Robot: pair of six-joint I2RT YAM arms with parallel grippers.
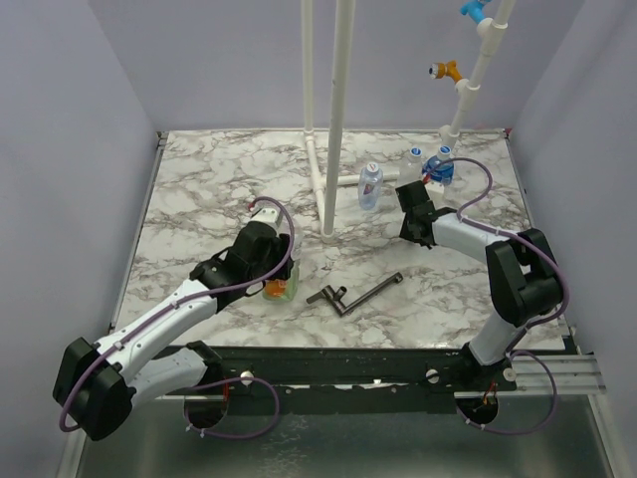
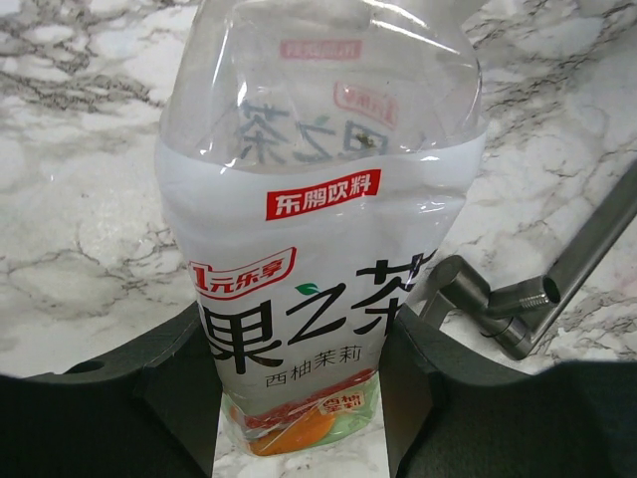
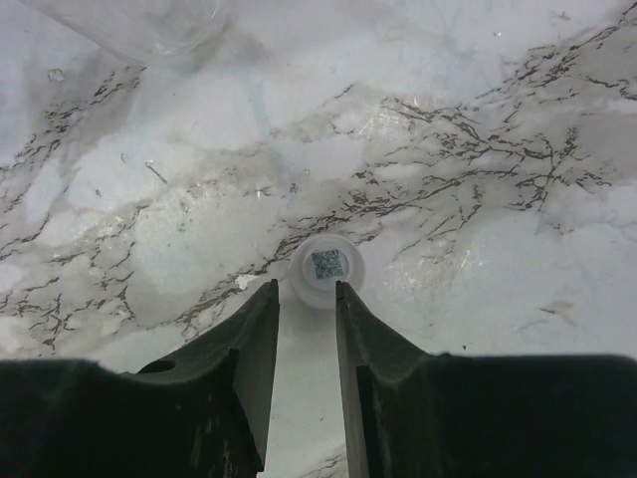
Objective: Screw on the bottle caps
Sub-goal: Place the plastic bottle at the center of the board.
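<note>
My left gripper (image 1: pixel 271 261) (image 2: pixel 299 329) is shut on a clear bottle (image 1: pixel 280 289) (image 2: pixel 318 199) with a green, orange and red label. Its black fingers (image 2: pixel 169 378) press the label on both sides. My right gripper (image 1: pixel 408 196) (image 3: pixel 307 289) hangs low over the marble with its jaws a narrow gap apart. A white bottle cap (image 3: pixel 327 267) with a printed code lies on the table just past its tips. The right fingertip (image 3: pixel 343 299) overlaps the cap's edge, and nothing sits between the jaws.
A dark grey T-shaped tool (image 1: pixel 353 294) (image 2: pixel 518 299) lies right of the held bottle. White pipes (image 1: pixel 338 119) rise mid-table. A bottle (image 1: pixel 370 185) stands beside them, and two more bottles (image 1: pixel 439 166) stand at the back right. A clear bottle's base (image 3: pixel 149 25) shows ahead of the right gripper.
</note>
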